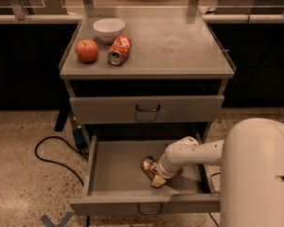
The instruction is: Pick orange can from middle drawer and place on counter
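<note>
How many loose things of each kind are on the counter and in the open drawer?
Cans: 2, red-orange can on the counter, orange can in the middle drawer beside the gripper.
Bowls: 1, white bowl.
Apples: 1, red apple.
Total: 4.

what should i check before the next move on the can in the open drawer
1. Drawer pulled open: ok.
2. Can inside it, in sight: ok.
3. End effector down in the drawer beside the can: ok.
4. Firm hold on the can: cannot tell.
5. Drawer above shut, out of the lift path: ok.
6. Room on the counter, right of the apple, bowl and red can: ok.
</note>
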